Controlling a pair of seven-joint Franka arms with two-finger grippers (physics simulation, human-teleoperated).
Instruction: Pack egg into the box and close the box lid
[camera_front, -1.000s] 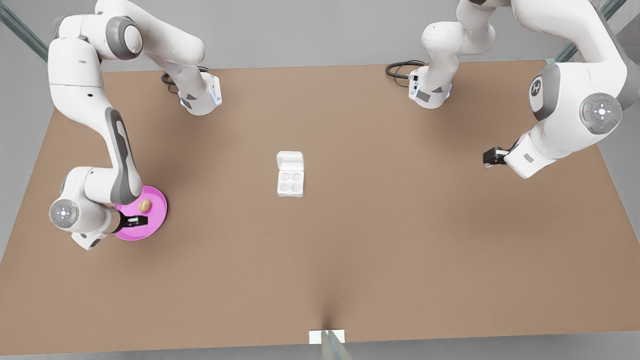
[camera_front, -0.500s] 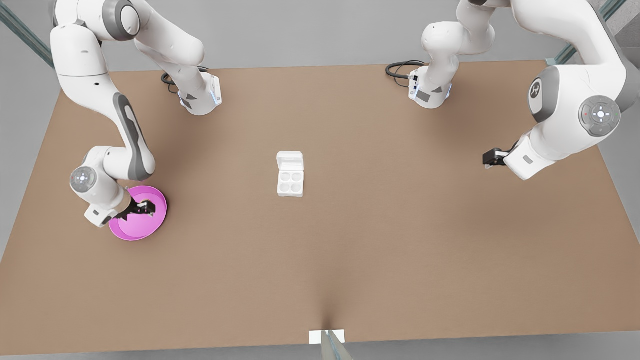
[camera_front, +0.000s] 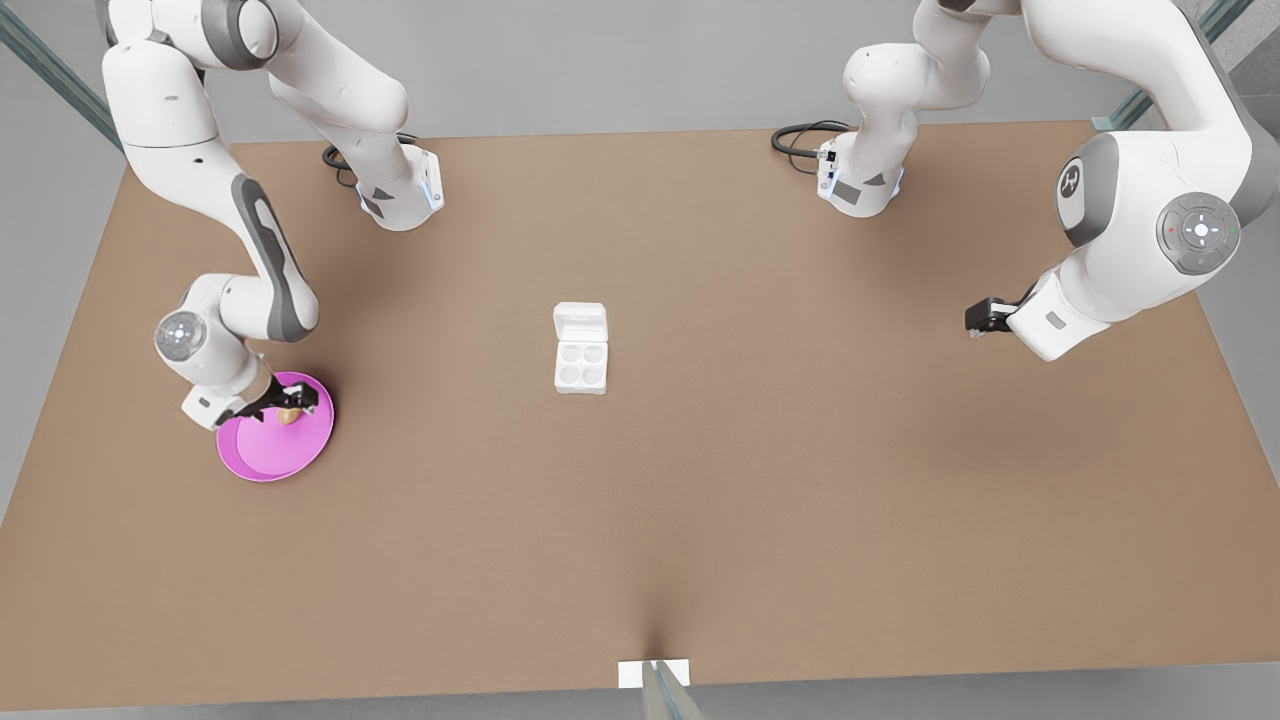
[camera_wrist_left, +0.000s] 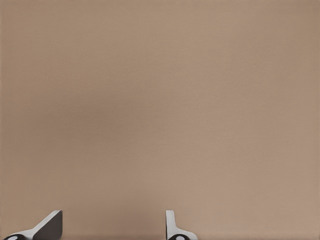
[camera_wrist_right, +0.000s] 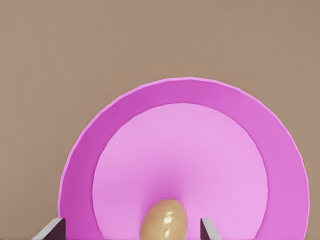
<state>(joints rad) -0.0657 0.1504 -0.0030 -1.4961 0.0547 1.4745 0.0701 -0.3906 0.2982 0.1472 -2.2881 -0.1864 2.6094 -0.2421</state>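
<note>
Front view showed the right gripper (camera_front: 287, 404) low over the pink plate (camera_front: 262, 455) at the front view's left. We identified this arm as the right one because its wrist view looked down on the same plate (camera_wrist_right: 280, 150). In that view the egg (camera_wrist_right: 164, 225) lay on the plate between the two fingertips (camera_wrist_right: 209, 231). The fingers stood spread, one on each side of the egg, and we saw a gap on both sides, so no grip was made yet. We judged this stance to be a straddle set up for a pinch across the egg's short axis.

The egg (camera_front: 289, 414) rested toward the edge of the plate that faces the carton. The box (camera_front: 581, 364) sat at mid-tabletop, well apart from the plate. Its four cups were vacant. The box lid (camera_front: 580, 323) lay folded back flat behind the cup tray, which left the cups clear for loading from above.

The left gripper (camera_front: 982, 317) waited above the tabletop (camera_front: 800, 480) at the front view's right, well apart from the box. Its wrist view showed its fingertips (camera_wrist_left: 175, 227) spread over bare tabletop (camera_wrist_left: 160, 100). We judged that it was held back for the lid-closing step.
</note>
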